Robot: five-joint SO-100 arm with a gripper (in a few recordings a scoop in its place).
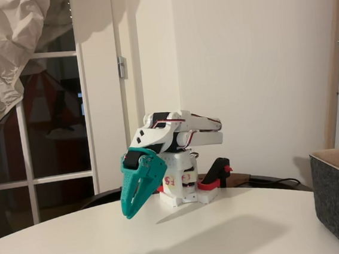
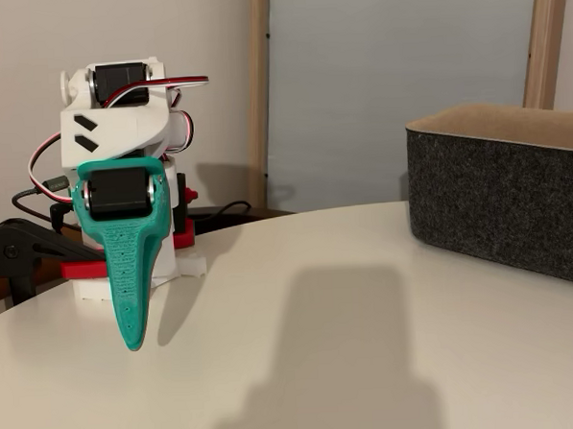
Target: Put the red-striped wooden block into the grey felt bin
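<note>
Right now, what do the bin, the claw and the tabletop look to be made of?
The grey felt bin: dark, fuzzy, speckled walls, likely felt, with a smoother tan lining at the rim. The claw: matte teal plastic, probably 3D-printed, judging by its fine ridged texture. The table: smooth off-white top with a soft sheen, perhaps laminate or painted wood; hard to tell.

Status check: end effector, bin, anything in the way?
End effector shut, empty, tip down above white table. Grey felt bin upright at table's right side, apart from arm.
</note>
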